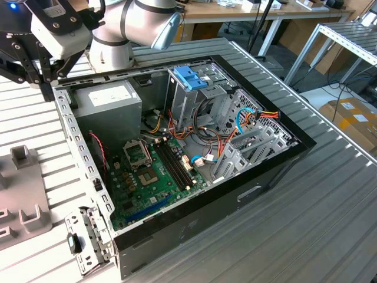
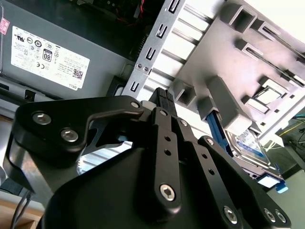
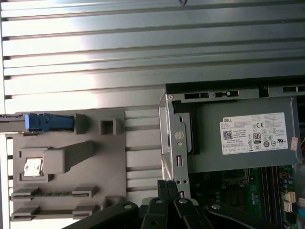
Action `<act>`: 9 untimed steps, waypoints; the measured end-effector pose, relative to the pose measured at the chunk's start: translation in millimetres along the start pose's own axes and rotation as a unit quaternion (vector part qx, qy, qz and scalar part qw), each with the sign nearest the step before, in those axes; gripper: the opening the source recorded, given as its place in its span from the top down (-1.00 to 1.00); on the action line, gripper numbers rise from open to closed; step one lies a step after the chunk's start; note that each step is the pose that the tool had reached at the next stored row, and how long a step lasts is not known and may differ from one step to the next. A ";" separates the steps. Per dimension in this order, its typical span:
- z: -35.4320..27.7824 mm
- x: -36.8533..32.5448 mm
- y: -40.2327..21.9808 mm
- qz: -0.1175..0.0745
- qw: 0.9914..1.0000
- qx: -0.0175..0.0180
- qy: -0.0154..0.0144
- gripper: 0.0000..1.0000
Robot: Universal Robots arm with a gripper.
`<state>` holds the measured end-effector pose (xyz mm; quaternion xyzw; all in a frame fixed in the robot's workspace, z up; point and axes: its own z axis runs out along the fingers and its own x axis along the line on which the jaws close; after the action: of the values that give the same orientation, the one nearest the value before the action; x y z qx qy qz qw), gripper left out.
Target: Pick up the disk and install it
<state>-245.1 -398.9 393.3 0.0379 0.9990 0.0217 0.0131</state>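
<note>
The disk [image 2: 245,140] stands on edge in a slot of a grey holder plate [image 2: 224,57] beside the open computer case. Its bright blue carrier and end tab show as the disk [image 3: 47,122] at the holder plate's [image 3: 71,157] far end in the first wrist view. My gripper [image 2: 162,95] is shut with nothing between its black fingers. It hovers over the case's metal side rail [image 3: 177,143] next to the power supply [image 3: 238,138], well apart from the disk. In the exterior view my gripper [image 1: 44,82] hangs above the case's rear corner.
The open case [image 1: 177,147] holds a green motherboard [image 1: 153,171], loose cables and a tall grey drive cage [image 1: 188,100] with a light-blue bracket [image 1: 191,76] on top. Everything rests on a ribbed metal table [image 1: 306,206]. A small metal bracket [image 1: 82,242] lies near the case's front corner.
</note>
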 end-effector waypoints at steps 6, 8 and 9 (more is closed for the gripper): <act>-0.1 2.4 -0.2 0.000 1.000 0.000 0.000 0.79; -0.1 3.3 -0.2 0.000 1.000 0.000 0.000 0.79; -0.1 3.7 -0.3 0.000 1.000 0.000 0.000 0.79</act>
<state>-248.8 -398.9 393.3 0.0379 0.9990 0.0217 0.0130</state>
